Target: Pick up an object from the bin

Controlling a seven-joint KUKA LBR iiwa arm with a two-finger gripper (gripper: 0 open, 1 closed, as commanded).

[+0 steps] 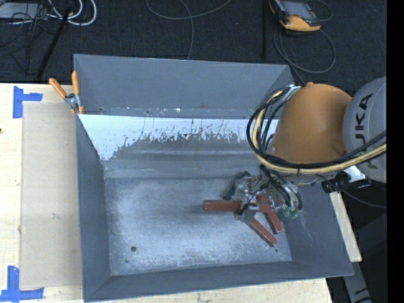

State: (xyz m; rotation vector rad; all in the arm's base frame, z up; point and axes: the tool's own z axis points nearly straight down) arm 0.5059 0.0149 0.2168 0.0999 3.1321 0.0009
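Grey bin (158, 232) holds a small heap of brown bars (264, 230) just beside the gripper (254, 201) (open or closed, I cannot tell). One bar (219, 205) sticks out at the gripper's left in the view; it looks stiff and light, best taken across the narrow middle

You see the end effector (254, 198) down in the grey metal bin (146, 231), close to its right wall, over a small heap of reddish-brown flat bars (264, 227). One bar juts toward the bin's middle, two toward its front wall.
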